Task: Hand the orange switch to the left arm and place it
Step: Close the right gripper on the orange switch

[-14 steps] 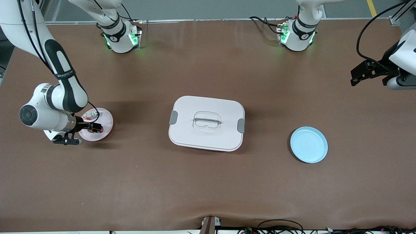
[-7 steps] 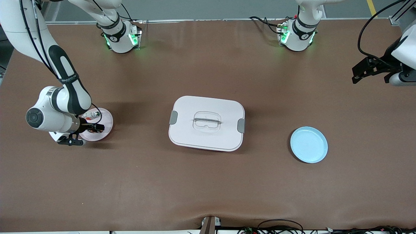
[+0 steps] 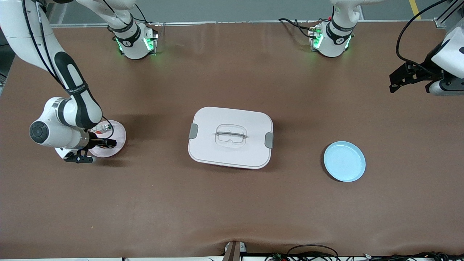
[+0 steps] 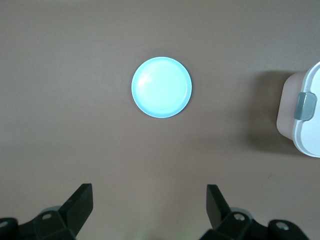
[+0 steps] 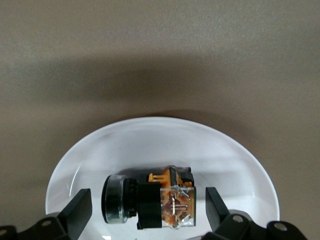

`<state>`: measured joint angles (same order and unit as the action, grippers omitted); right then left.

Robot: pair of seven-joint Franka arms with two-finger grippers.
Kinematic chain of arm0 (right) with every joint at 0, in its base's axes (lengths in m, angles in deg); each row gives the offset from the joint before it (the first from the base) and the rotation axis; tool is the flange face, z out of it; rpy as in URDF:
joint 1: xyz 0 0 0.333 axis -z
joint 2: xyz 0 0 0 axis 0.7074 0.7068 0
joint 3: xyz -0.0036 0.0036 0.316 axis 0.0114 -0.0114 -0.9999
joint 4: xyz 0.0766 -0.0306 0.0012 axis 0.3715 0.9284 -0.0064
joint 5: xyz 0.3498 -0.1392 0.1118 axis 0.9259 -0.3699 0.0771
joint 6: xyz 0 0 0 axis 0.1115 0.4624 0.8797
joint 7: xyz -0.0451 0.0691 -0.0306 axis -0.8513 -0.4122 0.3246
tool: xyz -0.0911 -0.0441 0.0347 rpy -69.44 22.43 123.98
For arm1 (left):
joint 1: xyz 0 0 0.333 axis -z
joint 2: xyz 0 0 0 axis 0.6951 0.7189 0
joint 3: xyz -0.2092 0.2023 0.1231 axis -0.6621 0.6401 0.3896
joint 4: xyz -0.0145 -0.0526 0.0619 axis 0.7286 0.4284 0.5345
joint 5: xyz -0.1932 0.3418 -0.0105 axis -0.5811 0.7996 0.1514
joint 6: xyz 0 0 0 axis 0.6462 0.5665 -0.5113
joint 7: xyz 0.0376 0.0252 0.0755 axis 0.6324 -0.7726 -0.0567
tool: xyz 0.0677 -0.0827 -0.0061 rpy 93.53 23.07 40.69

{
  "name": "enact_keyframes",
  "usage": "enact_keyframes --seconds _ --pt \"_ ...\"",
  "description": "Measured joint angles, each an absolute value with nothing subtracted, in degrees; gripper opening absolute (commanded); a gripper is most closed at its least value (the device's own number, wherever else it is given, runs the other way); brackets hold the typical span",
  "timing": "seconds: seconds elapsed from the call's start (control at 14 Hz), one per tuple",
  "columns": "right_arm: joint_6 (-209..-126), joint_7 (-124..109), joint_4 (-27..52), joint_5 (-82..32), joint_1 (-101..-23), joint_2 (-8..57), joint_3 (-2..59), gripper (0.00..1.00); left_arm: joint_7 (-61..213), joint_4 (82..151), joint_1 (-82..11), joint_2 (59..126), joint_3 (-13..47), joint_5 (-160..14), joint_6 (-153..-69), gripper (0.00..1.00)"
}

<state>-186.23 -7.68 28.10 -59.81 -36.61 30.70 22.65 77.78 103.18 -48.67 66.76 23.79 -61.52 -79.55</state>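
The orange switch (image 5: 150, 202) lies on its side on a pale pink plate (image 3: 117, 132) at the right arm's end of the table. My right gripper (image 5: 146, 210) is low over that plate and open, one finger on each side of the switch, touching neither end. In the front view the right gripper (image 3: 106, 143) hides most of the switch. The white box (image 3: 230, 137) stands mid-table with its lid on. My left gripper (image 3: 398, 80) hangs open and empty above the left arm's end of the table, its fingers (image 4: 80, 205) wide apart.
A light blue plate (image 3: 344, 161) lies bare between the box and the left arm's end. A small silver-white part with a red spot (image 3: 106, 127) shares the pink plate, farther from the front camera than the switch. The brown tabletop (image 3: 232, 210) spreads around them.
The right hand has moved slightly down and settled around the switch. The left hand has wobbled a little in place. Both grippers stay open.
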Motion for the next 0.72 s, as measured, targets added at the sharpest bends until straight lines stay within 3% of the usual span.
enact_keyframes --seconds 0.36,0.5,0.57,0.64,0.72 --pt "-186.2 -7.7 27.6 -59.8 -36.6 31.1 22.7 1.0 77.8 103.1 -48.8 66.7 23.1 -61.5 -79.6 1.0" --pt "-186.3 -7.7 27.4 -59.8 -36.6 31.4 22.7 0.9 77.8 103.1 -48.9 66.7 23.1 -61.5 -79.5 1.0" --pt "-186.3 -7.7 27.4 -59.8 -36.6 31.4 22.7 0.76 77.7 103.1 -48.9 66.7 23.1 -61.5 -79.4 1.0" --pt "-186.3 -7.7 27.4 -59.8 -36.6 31.4 22.7 0.5 77.7 103.1 -48.9 66.7 23.1 -61.5 -79.1 1.0" --pt "-186.3 -7.7 27.4 -59.8 -36.6 31.4 22.7 0.15 77.7 103.1 -48.9 66.7 23.1 -61.5 -78.8 1.0"
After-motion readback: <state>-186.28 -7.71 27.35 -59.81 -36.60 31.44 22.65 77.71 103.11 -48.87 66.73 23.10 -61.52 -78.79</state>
